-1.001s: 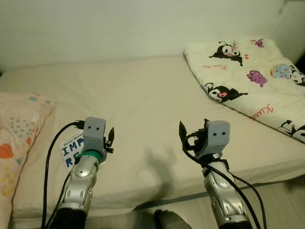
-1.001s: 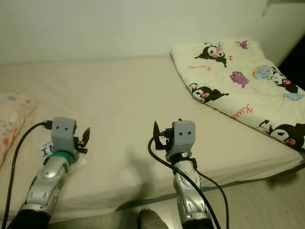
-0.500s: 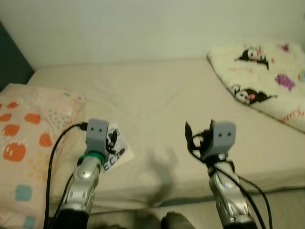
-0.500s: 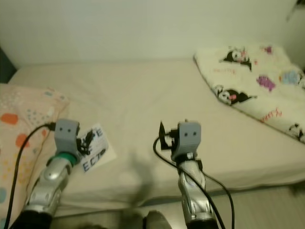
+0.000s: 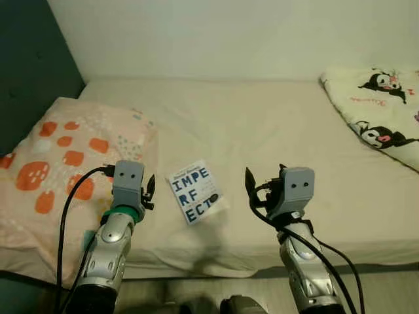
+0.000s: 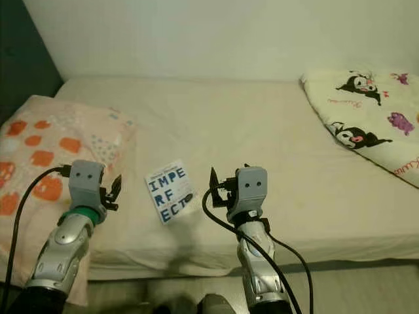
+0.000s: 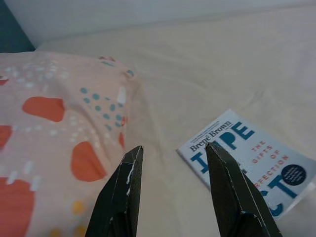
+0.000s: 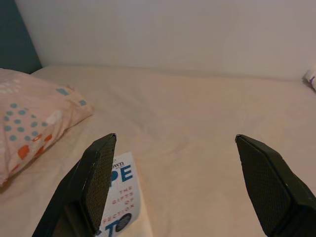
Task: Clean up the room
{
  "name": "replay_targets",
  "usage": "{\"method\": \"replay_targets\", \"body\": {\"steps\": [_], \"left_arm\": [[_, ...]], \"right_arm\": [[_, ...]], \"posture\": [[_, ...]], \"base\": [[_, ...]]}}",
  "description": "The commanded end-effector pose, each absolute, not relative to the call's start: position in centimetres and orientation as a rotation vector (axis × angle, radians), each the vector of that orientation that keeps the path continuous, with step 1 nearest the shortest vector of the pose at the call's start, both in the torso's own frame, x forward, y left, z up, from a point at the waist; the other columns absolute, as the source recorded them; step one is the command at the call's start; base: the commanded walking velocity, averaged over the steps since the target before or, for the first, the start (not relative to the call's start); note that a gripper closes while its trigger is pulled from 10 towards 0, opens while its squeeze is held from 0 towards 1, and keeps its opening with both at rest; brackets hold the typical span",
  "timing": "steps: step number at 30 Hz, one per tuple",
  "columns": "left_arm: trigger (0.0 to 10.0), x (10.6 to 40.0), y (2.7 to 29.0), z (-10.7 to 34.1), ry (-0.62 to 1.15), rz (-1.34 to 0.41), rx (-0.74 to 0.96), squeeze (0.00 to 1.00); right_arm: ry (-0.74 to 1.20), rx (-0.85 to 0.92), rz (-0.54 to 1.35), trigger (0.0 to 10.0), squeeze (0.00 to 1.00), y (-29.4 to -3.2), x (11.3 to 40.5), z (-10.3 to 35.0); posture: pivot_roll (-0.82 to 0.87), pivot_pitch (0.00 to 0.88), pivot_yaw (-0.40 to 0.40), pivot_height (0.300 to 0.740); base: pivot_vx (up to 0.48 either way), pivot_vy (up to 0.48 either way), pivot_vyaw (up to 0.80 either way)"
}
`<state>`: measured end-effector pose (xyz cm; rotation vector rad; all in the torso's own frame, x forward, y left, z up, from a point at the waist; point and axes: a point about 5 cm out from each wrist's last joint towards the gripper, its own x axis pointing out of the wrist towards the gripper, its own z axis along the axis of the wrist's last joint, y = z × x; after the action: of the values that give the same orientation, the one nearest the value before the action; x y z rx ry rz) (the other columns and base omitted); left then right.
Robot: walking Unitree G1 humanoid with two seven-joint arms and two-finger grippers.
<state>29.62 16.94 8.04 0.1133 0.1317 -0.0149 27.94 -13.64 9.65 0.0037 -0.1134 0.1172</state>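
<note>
A white book (image 5: 194, 191) with blue letters lies flat on the bed (image 5: 262, 131), centre of the frame, just right of the orange-spotted pillow (image 5: 59, 150). The left gripper (image 5: 150, 191) and right gripper (image 5: 251, 190) hover at either side of it, both parted and empty.

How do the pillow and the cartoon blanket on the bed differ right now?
The pillow lies at the robot's left end of the bed, by the dark wall; the cartoon blanket lies at the right end. The pillow is peach with orange blobs and small teal dots; the blanket is cream with black-and-white cartoon figures. The pillow looks plump, the blanket flatter and spread out. Both rest on the beige sheet, apart from the book.
</note>
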Motion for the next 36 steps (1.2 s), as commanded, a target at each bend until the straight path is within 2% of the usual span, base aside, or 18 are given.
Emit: {"method": "replay_targets", "body": {"steps": [1,16,25,36], "left_arm": [[10.0,29.34,16.88,7.47,0.155,-0.017,0.119,0.00],[10.0,29.33,16.80,7.47,0.155,-0.023,0.131,0.00],[10.0,29.44,16.63,7.40,0.159,-0.030,0.140,0.00],[10.0,29.64,16.77,7.37,0.163,-0.019,0.147,0.00]], "right_arm": [[-0.098,0.001,0.115,10.0,0.00,-13.80,27.76,9.29],[-0.098,0.002,0.116,10.0,0.00,-13.82,27.78,9.30],[-0.100,-0.003,0.119,10.0,0.00,-13.93,27.79,9.37],[-0.101,0.000,0.118,10.0,0.00,-13.77,27.79,9.34]], "posture": [[-0.16,0.025,0.057,0.731],[-0.16,0.025,0.056,0.731],[-0.16,0.023,0.055,0.731],[-0.17,0.017,0.057,0.731]], "base": [[0.000,0.000,0.00],[0.000,0.000,0.00],[0.000,-0.431,0.00],[0.000,0.000,0.00]]}}
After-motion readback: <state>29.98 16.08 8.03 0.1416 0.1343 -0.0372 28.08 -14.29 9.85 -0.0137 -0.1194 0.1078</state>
